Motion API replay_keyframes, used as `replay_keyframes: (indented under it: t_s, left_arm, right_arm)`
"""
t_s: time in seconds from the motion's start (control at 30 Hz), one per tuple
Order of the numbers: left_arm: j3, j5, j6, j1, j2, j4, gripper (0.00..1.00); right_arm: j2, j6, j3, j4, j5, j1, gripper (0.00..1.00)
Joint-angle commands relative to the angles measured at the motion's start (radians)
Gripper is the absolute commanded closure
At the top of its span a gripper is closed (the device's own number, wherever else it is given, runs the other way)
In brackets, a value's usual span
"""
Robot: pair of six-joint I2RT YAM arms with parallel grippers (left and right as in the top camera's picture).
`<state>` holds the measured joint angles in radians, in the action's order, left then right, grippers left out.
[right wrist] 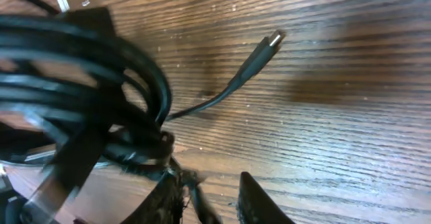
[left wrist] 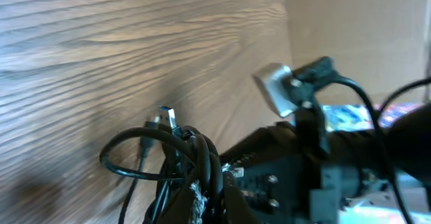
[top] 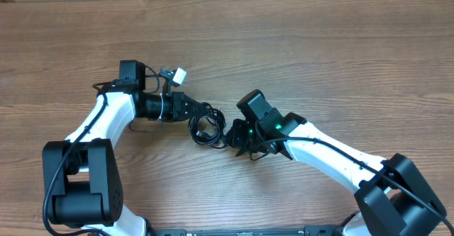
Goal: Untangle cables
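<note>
Wood-grain tabletop [top: 319, 45] stretched wide around both arms, its far edge running along the top of the overhead view. Mid-table were the cables [top: 206, 128], a small black coil between the left tool [top: 190, 115] and the right tool [top: 233, 133]. The wrist views showed plugs: a silver-tipped plug [left wrist: 167, 116] above the coil and a dark plug [right wrist: 269, 44] out over the wood. The left tool, its arm bent inward, was clamped on the cables. The right tool's fingers [right wrist: 259, 200] stood apart, a strand passing between them.
</note>
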<state>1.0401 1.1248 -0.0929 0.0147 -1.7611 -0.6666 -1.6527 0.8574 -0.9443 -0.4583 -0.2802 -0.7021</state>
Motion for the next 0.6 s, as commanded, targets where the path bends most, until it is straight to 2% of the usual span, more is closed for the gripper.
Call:
replay_keyframes:
  t_s: [0.0,0.3,0.5,0.57]
  left_arm:
    - [0.010,0.124,-0.077,0.019,-0.002,-0.013,0.96]
    - [0.010,0.169,-0.126,0.084,-0.002,-0.055,0.96]
    - [0.010,0.169,-0.133,0.083,-0.002,-0.056,0.96]
    - [0.010,0.169,-0.133,0.083,-0.002,-0.056,0.96]
  right_arm:
    - [0.012,0.061,-0.003,-0.008,0.019,-0.001,0.78]
    - [0.012,0.220,0.051,-0.022,0.017,-0.002,0.81]
    - [0.012,0.216,0.051,0.006,0.014,-0.002,0.66]
    - [0.012,0.212,0.051,0.013,0.015,-0.002,0.64]
